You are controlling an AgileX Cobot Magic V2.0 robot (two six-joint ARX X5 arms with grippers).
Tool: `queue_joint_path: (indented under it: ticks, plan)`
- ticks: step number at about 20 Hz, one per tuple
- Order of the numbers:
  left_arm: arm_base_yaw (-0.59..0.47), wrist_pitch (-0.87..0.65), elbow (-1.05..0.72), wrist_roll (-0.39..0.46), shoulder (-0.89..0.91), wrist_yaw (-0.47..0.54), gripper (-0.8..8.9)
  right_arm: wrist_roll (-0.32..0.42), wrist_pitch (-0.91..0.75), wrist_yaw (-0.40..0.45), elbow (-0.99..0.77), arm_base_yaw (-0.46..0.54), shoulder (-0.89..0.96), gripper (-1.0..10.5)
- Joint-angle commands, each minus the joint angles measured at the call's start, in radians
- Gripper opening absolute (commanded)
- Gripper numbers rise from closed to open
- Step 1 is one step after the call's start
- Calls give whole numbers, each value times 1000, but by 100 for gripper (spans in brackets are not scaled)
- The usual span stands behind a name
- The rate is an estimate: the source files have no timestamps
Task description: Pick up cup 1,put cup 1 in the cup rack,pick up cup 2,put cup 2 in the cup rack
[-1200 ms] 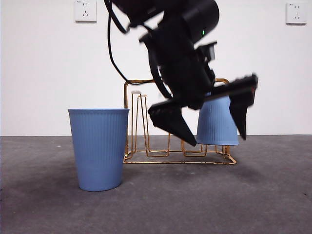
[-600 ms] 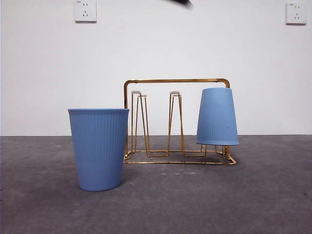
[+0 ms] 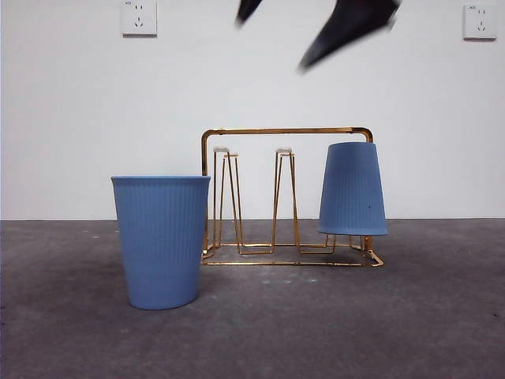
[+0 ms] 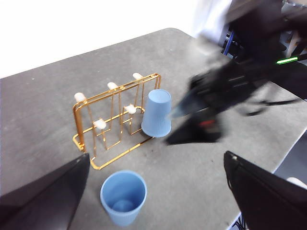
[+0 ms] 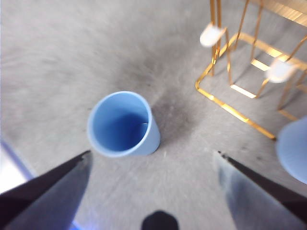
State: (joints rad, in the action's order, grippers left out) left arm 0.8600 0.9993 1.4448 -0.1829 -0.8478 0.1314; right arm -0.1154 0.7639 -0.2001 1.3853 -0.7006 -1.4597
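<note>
No readable text, label, brand or number shows in any view; the two white wall sockets [image 3: 138,17] [image 3: 480,21] in the front view carry tiny dark marks too small to read; the cups, rack and arms bear no lettering.

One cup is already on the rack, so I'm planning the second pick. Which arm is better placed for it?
Probably the right: its open gripper is above upright cup 2, looking into it. The left gripper sits farther back.
</note>
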Motion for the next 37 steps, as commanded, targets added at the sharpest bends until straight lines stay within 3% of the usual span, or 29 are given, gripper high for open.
queue_joint_path:
  ticks: [1,8,12,17,20,23,26,30,37]
  plan:
    - [-2,26,-8,8,21,4,467,-45,-50,-36,-6,-1,-97,445]
    - [-2,65,-8,8,17,0,467,-94,-168,-42,-6,-49,-284,441]
    - [-1,57,-8,8,7,0,467,-107,-208,14,-6,-76,-347,434]
    - [-1,53,-8,7,2,0,467,-122,-262,24,-6,-79,-404,209]
    - [-2,50,-8,4,-1,0,467,-122,-263,24,-6,-79,-422,175]
    - [-2,48,-8,2,-3,0,467,-120,-269,14,-6,-79,-426,-17]
    - [-1,20,-8,-10,-6,-3,467,-114,-260,6,-6,-79,-424,-15]
    - [-2,-82,-8,-39,-16,-3,467,-63,-219,29,-6,-79,-324,-15]
    - [-5,-336,-9,-106,-60,-45,468,20,-249,251,-6,-78,203,-15]
